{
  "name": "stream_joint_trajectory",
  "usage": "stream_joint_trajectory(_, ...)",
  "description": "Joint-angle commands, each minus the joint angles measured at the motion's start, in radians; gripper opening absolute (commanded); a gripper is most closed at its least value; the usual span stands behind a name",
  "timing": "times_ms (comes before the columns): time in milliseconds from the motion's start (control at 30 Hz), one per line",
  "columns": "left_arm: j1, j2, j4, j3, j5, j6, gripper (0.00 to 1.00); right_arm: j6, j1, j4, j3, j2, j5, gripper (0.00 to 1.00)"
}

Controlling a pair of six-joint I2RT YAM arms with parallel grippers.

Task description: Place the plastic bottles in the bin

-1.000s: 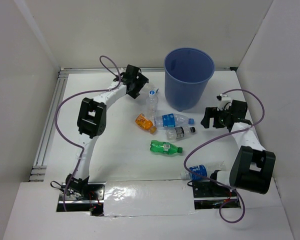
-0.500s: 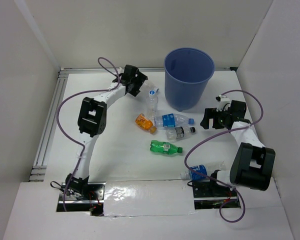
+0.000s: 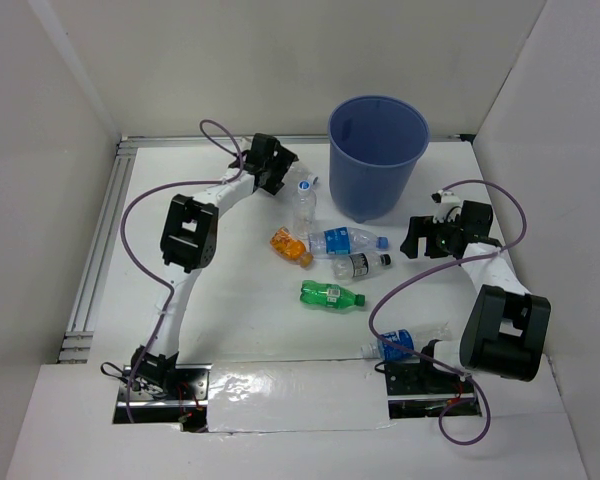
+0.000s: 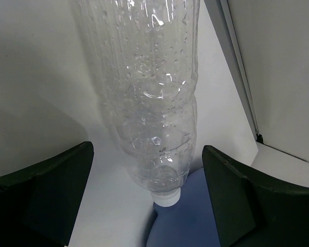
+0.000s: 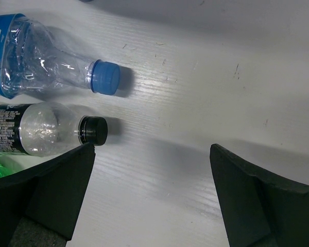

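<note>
Bottles lie loose on the white bench (image 3: 240, 300), and all that we can see are outside the bin (image 3: 378, 165), which stands upright at the far side, right of centre.

Our left gripper (image 3: 280, 172) reaches in beside the bin's left flank and is released. In the left wrist view its two dark fingers (image 4: 41, 195) stand wide on either side of a clear bottle (image 4: 149, 103), with a gap on both sides, so we grasp nothing. This clear bottle lies near the bin's base with its white cap pointing at the blue wall. Whether cap and wall touch, we cannot tell.

Near the middle of the bench we see an orange bottle (image 3: 291, 246). Just beside it on the right is a blue-labelled bottle (image 3: 345, 240), with a dark-labelled bottle (image 3: 360, 265) close below it and a green bottle (image 3: 330, 295) nearer to us. A squat blue-labelled bottle (image 3: 395, 345) lies at the near edge by the right arm's base.

Our right gripper (image 3: 420, 238) is likewise released, its fingers (image 5: 41, 200) spread over bare bench with nothing between them. It sits just right of the blue and black caps of the two middle bottles.
</note>
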Motion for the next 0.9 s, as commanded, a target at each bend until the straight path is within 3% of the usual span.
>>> stream_joint_trajectory(0, 0.005, 0.031, 0.048, 0.033, -0.008, -0.022, 1.0, -0.012, -0.014, -0.007, -0.002, 0.003, -0.019, 0.99)
stream_joint_trajectory(567, 0.005, 0.083, -0.014, 0.093, -0.055, -0.069, 1.0, -0.021, -0.014, -0.017, -0.002, 0.013, -0.028, 0.99)
stream_joint_trajectory(833, 0.005, 0.092, -0.046, 0.093, -0.055, -0.06, 0.79, -0.021, -0.024, -0.017, -0.002, 0.013, -0.037, 0.99)
stream_joint_trajectory(867, 0.005, 0.092, -0.057, 0.093, -0.055, -0.06, 0.72, -0.021, -0.024, -0.017, -0.002, 0.013, -0.037, 0.99)
